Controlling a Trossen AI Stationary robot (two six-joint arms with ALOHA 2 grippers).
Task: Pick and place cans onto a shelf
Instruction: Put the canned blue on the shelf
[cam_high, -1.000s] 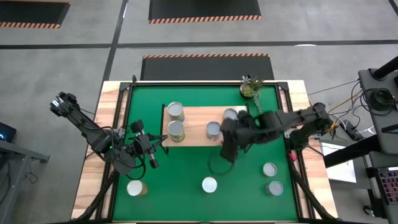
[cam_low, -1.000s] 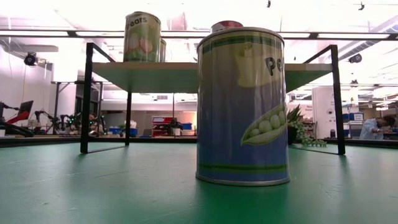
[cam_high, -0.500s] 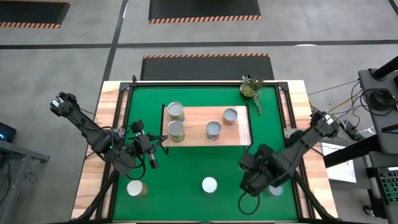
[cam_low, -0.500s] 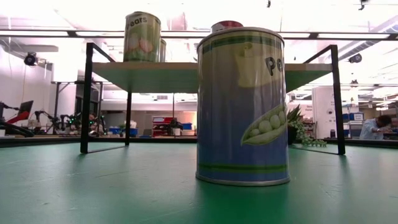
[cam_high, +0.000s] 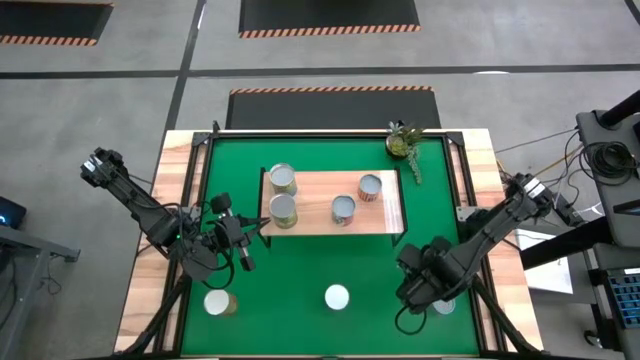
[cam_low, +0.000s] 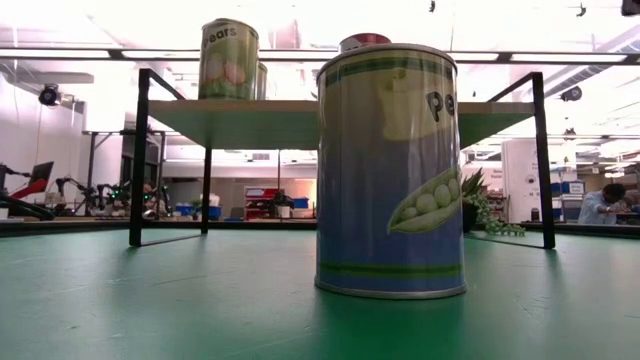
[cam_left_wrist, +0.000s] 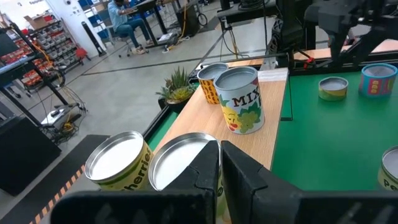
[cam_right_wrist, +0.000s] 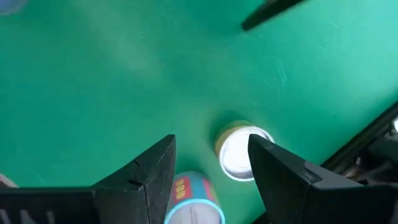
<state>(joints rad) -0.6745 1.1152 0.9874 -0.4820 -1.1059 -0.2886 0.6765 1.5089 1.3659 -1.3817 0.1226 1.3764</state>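
Observation:
The shelf (cam_high: 335, 203), a wood top on a thin black frame, stands on the green mat (cam_high: 300, 270) and bears several cans, among them one (cam_high: 282, 180) at its far left and one (cam_high: 369, 187) toward its right. Two more cans stand on the mat at the near left (cam_high: 216, 302) and near middle (cam_high: 336, 296); the latter fills the low view (cam_low: 390, 170). My right gripper (cam_right_wrist: 211, 149) hangs open, pointing down, above a yellow-sided can (cam_right_wrist: 244, 152) and a blue-sided can (cam_right_wrist: 194, 200) at the near right. My left gripper (cam_left_wrist: 219, 171) is shut and holds nothing, left of the shelf.
A small potted plant (cam_high: 402, 140) stands at the mat's far right corner. The mat's black edge rail (cam_right_wrist: 367, 149) runs close beside the two cans under my right gripper. Bare mat lies between the shelf and the near cans.
My right gripper has left the shelf's front edge, swung toward the table's near right corner, come down and turned about its own axis; it now stands over the two cans there. The cans and the shelf have stayed put.

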